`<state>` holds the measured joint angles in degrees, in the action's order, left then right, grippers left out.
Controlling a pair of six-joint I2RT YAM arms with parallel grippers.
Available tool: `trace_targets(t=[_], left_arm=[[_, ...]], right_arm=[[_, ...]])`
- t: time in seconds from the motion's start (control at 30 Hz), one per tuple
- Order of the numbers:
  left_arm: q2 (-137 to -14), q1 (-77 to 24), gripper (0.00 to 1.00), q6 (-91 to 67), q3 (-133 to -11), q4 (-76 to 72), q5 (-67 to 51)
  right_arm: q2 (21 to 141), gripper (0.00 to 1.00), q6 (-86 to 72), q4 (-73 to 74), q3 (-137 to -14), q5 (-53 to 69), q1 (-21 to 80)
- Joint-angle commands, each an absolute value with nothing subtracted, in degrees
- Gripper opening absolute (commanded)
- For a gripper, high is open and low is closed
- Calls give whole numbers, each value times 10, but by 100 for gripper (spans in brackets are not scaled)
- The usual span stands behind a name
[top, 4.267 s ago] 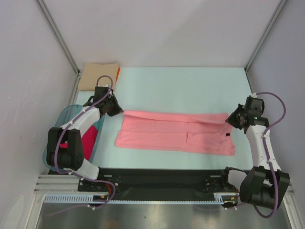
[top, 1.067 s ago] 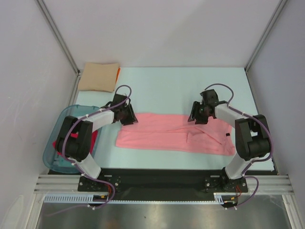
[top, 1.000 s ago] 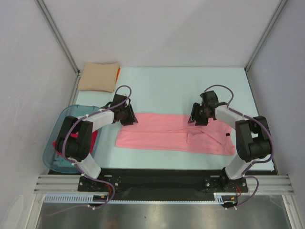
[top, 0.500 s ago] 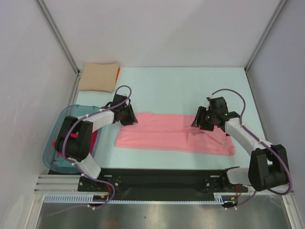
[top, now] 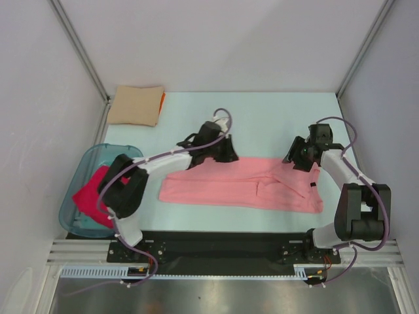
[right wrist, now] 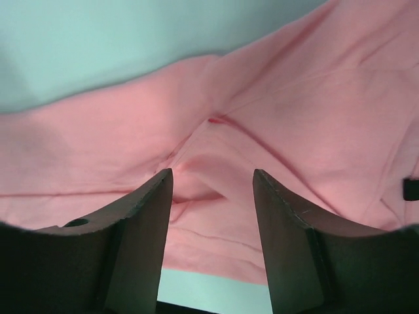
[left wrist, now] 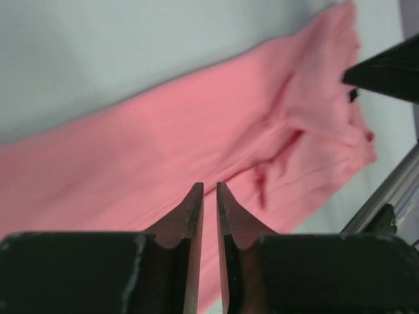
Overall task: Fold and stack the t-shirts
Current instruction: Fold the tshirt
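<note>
A missed grab was the risk judged here: the left pincer (left wrist: 209,190) was seen nearly shut with nothing held, so the cloth beneath could be skimmed and not caught. The right pincer (right wrist: 213,178) was partly open, empty, just above the soft salmon-pink t-shirt (top: 229,183), which was stretched long across the pale green surface (top: 262,118).

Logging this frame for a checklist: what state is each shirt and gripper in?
Salmon-pink t-shirt: folded lengthwise, lying flat.
Tan t-shirt: folded, far-left corner.
Crimson-pink t-shirt: crumpled in teal tub.
Left gripper: shut, empty.
Right gripper: open, empty.
</note>
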<state>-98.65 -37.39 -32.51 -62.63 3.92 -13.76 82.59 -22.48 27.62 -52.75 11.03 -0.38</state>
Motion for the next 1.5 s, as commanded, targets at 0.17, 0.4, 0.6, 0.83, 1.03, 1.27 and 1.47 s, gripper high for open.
trace_targets(t=[0.17,0.4,0.6,0.83,1.03,1.27,1.47], left_arm=[[-1181,-489,8,-337,-864,-10,-45],[-1269,-509,6,-394,-955,16,-27],[-1263,-514,35,-341,-941,-17,-90],[-1305,-536,53,-234,-1011,52,-89],[-1349,-545,53,-236,-1064,59,-87],[-1400,-555,47,-239,-1142,90,-90],[-1409,-561,37,-241,-1154,93,-85]], right_arm=[[803,56,-238,298,-549,112,-34],[761,57,-251,283,-513,115,-36],[743,62,-250,278,-475,105,-42],[705,62,-271,278,-452,112,-55],[637,62,-272,291,-447,105,-63],[604,62,-250,311,-447,127,-100],[600,62,-243,312,-442,139,-111]])
